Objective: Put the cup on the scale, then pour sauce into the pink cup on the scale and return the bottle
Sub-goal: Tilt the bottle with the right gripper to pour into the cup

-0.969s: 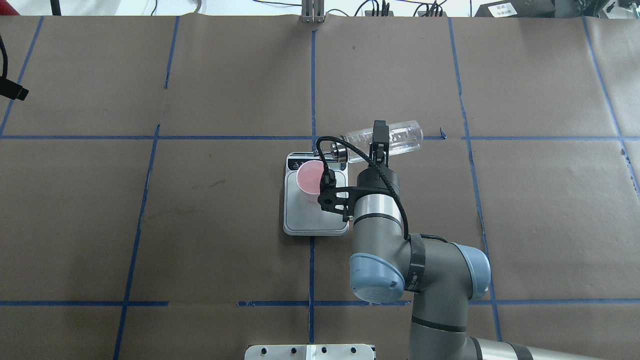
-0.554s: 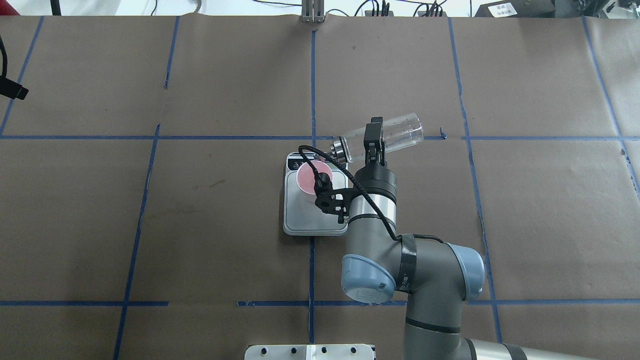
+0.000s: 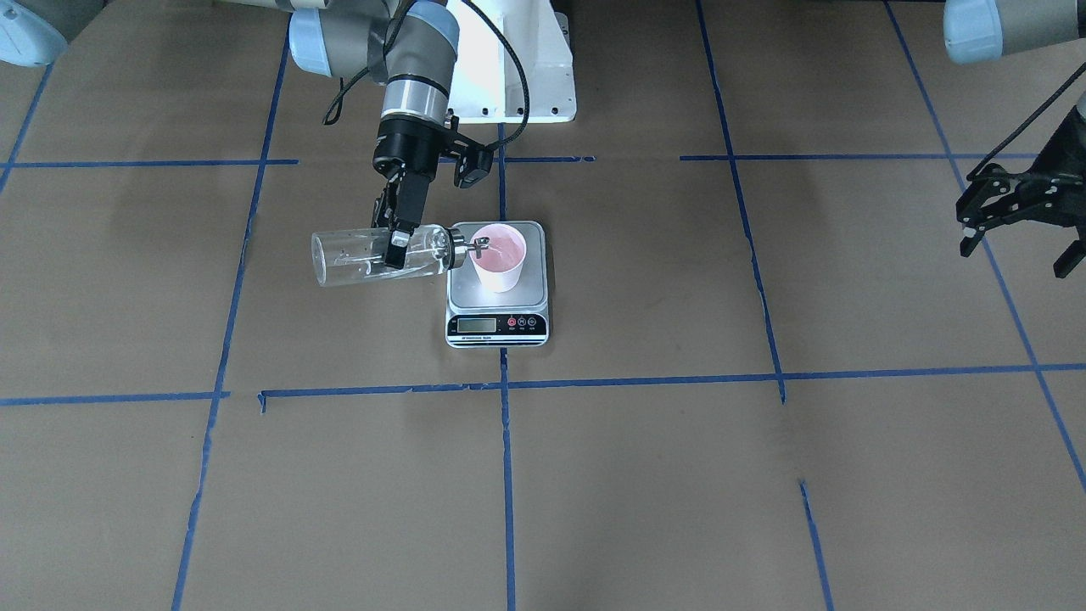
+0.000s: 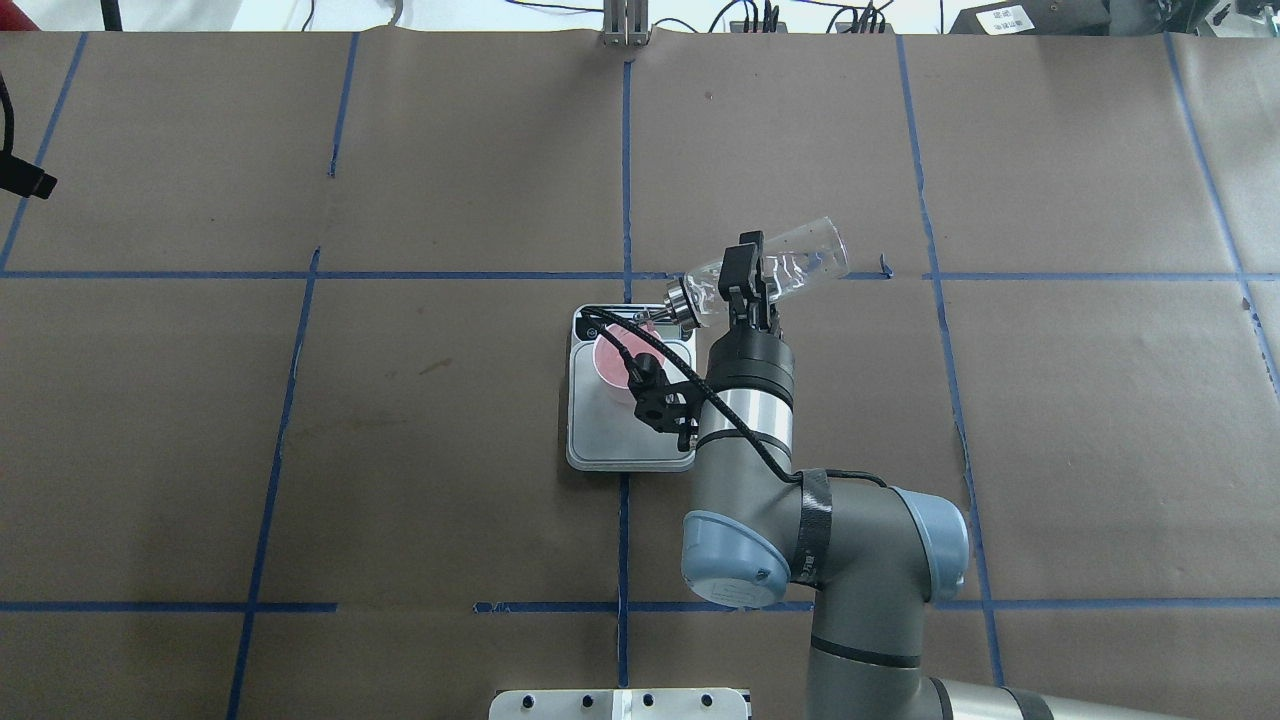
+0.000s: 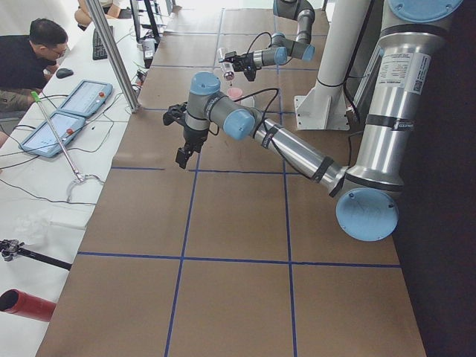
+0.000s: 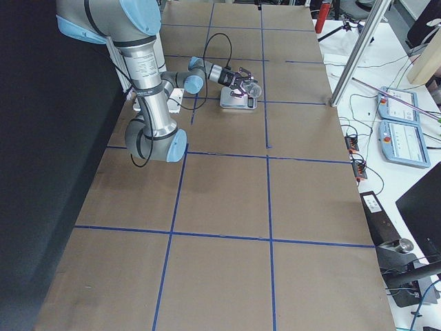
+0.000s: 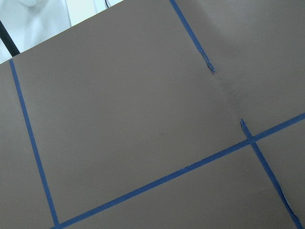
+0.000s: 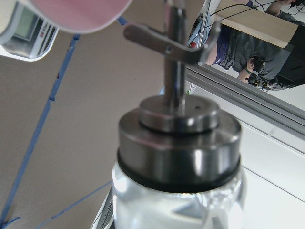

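Note:
The pink cup (image 3: 501, 255) stands on the silver-grey scale (image 3: 496, 327) at mid-table. My right gripper (image 3: 397, 242) is shut on the clear glass bottle (image 3: 365, 257), which lies about level, and its metal spout reaches over the cup's rim. The overhead view shows the bottle (image 4: 790, 265), the gripper (image 4: 745, 275), the cup (image 4: 610, 362) and the scale (image 4: 610, 440). The right wrist view shows the bottle's collar (image 8: 178, 143) close up, with the cup (image 8: 76, 14) beyond the spout. My left gripper (image 3: 1014, 255) hangs open and empty, far off to the side.
Brown paper with blue tape lines (image 4: 625, 180) covers the table. The robot's white base (image 3: 517, 76) stands behind the scale. A metal post (image 4: 625, 25) stands at the far edge. Operators' desks with tablets lie beyond the table's ends (image 5: 78, 100).
The right wrist has turned a little. The bottle has turned so that its base swings farther away and its spout comes over the cup. The left arm has not moved.

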`<move>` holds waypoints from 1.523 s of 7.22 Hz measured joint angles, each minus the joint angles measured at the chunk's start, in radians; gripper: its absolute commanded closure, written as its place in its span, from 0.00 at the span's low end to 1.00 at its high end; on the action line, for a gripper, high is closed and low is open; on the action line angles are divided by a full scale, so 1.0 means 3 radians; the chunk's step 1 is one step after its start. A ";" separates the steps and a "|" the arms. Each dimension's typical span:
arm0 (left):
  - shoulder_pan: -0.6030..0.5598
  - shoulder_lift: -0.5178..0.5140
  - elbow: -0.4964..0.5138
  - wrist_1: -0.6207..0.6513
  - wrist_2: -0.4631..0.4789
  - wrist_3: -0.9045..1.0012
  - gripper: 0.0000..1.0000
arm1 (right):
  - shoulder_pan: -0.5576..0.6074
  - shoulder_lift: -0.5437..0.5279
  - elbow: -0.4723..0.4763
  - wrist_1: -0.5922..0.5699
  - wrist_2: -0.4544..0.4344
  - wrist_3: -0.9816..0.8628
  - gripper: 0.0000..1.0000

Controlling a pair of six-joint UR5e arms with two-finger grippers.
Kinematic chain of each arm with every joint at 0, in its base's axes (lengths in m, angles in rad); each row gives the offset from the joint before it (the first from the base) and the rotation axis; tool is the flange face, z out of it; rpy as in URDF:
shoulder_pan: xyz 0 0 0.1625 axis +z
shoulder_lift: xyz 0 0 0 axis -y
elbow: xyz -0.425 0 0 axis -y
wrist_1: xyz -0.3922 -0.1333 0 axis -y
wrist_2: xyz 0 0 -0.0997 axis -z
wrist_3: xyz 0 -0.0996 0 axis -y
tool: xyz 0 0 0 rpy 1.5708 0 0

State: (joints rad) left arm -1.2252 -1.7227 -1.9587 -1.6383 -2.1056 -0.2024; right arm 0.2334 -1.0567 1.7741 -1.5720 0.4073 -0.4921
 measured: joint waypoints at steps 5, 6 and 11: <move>-0.0001 0.0001 -0.0006 0.0000 -0.0003 0.0000 0.01 | -0.0040 -0.0014 -0.0097 0.0136 -0.0214 0.0052 1.00; -0.0003 0.0002 -0.0010 0.0000 -0.0002 0.0000 0.01 | -0.0035 -0.0043 -0.0097 0.0290 -0.0210 0.0153 1.00; -0.0007 -0.0006 -0.0021 0.0000 -0.0002 -0.0005 0.01 | -0.0034 -0.0203 -0.0093 0.0554 0.0072 0.1997 1.00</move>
State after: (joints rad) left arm -1.2272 -1.7244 -1.9649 -1.6383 -2.1061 -0.2040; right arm 0.2231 -1.1177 1.7463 -1.4059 0.4288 0.1071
